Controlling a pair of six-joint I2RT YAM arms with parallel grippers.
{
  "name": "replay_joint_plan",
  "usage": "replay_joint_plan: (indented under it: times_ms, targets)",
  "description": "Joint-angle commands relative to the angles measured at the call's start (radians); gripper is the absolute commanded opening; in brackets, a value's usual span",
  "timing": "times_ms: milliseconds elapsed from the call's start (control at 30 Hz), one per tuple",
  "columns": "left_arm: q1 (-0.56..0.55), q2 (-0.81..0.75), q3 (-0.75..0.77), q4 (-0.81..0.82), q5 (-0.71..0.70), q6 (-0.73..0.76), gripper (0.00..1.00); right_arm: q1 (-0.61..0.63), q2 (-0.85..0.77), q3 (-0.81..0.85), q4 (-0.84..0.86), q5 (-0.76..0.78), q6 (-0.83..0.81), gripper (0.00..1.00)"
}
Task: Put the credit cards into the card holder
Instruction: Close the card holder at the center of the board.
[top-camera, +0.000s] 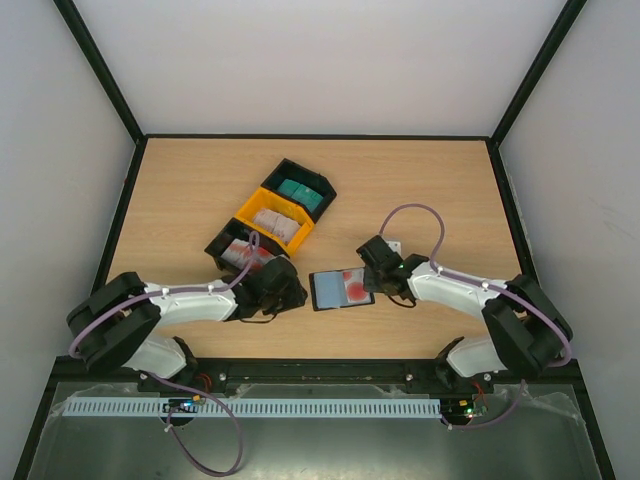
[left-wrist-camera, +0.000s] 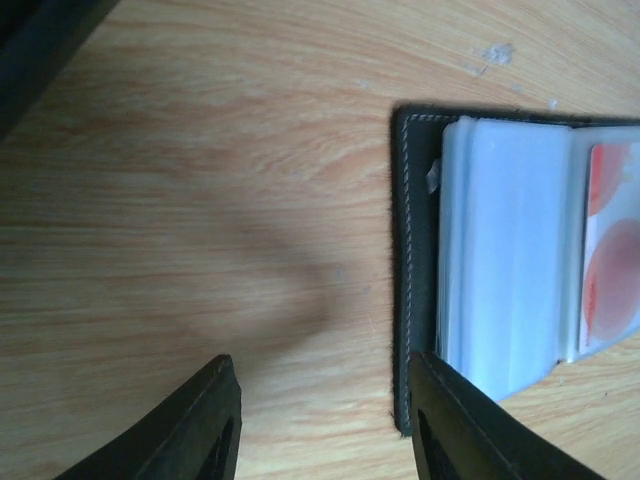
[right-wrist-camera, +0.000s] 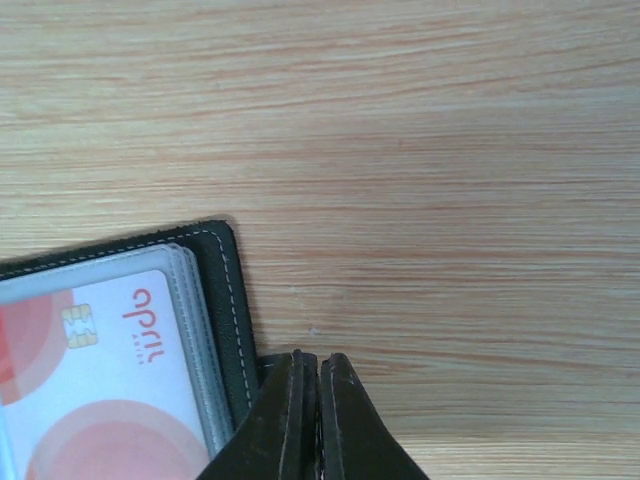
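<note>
The black card holder (top-camera: 340, 290) lies open on the table, with a red-and-white credit card (top-camera: 356, 286) behind its clear sleeve. My left gripper (top-camera: 287, 290) is open and empty at the holder's left edge. In the left wrist view (left-wrist-camera: 325, 425) its right finger (left-wrist-camera: 455, 420) overlaps the holder's stitched edge (left-wrist-camera: 412, 250). My right gripper (top-camera: 379, 262) is at the holder's right edge. In the right wrist view (right-wrist-camera: 318, 400) its jaws are shut, pinching a black edge of the holder (right-wrist-camera: 215, 300), and the card (right-wrist-camera: 100, 370) shows there too.
Three bins stand in a diagonal row behind the left gripper. A black bin (top-camera: 312, 178) holds teal cards, a yellow bin (top-camera: 252, 209) holds grey-white cards, and a black bin (top-camera: 218, 243) holds red-and-white cards. Bare wood lies to the right and behind.
</note>
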Motion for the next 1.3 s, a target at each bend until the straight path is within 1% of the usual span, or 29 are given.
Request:
replay_joint_plan:
  times_ms: [0, 100, 233, 367, 533, 700, 900, 1067, 1267]
  targets:
    - [0.006, 0.052, 0.026, -0.017, -0.028, 0.002, 0.43, 0.001, -0.048, 0.044, -0.041, 0.022, 0.013, 0.02]
    - [0.005, 0.083, 0.033, -0.033, -0.048, -0.001, 0.30, 0.001, -0.104, 0.070, -0.058, -0.011, 0.012, 0.02]
    - [0.006, 0.134, 0.045, -0.012, -0.019, 0.012, 0.17, 0.001, -0.136, 0.105, -0.047, -0.131, 0.007, 0.02]
    - [0.004, 0.174, 0.064, 0.018, 0.010, 0.024, 0.11, 0.002, -0.137, 0.121, -0.012, -0.255, 0.014, 0.02]
    - [0.001, 0.218, 0.097, 0.029, 0.019, 0.049, 0.09, 0.002, -0.136, 0.100, 0.060, -0.410, 0.026, 0.02]
    - [0.000, 0.268, 0.114, 0.058, 0.033, 0.057, 0.07, 0.001, -0.140, 0.057, 0.173, -0.546, 0.059, 0.02]
    - [-0.004, 0.300, 0.118, 0.103, 0.050, 0.056, 0.07, 0.002, -0.101, -0.016, 0.300, -0.604, 0.108, 0.02]
    - [-0.004, 0.278, 0.108, 0.108, 0.034, 0.047, 0.07, 0.004, -0.042, -0.070, 0.434, -0.638, 0.146, 0.02]
    - [-0.027, 0.186, 0.126, 0.022, -0.043, 0.059, 0.08, 0.005, 0.051, -0.112, 0.572, -0.672, 0.186, 0.02]
